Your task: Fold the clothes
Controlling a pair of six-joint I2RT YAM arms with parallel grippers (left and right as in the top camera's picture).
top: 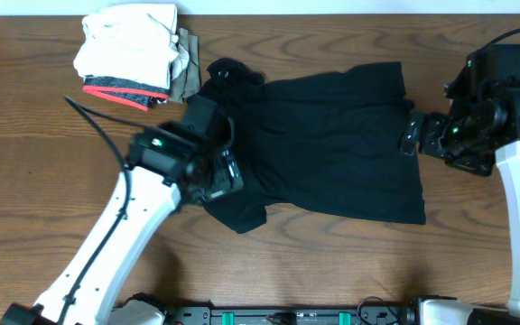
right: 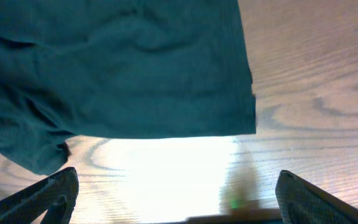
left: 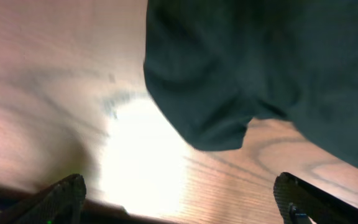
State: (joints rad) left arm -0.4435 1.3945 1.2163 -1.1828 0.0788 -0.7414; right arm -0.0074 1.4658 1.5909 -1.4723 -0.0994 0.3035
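The black short-sleeved fabric shirt (top: 332,144) lies spread across the middle of the brown wooden table (top: 25,181), lightly creased, its upper left end bunched. That end lies just beside a stack of folded white, cream, olive and red-trimmed grey garments (top: 129,50).

The left gripper (top: 228,171) sits at the shirt's left edge. In its wrist view the 2 fingers (left: 61,199) stand wide apart, with only bare wood between them.

The right gripper (top: 411,133) sits at the shirt's right edge. Its fingers (right: 48,199) are likewise spread wide and hold nothing, and the shirt's hem lies just beyond them.
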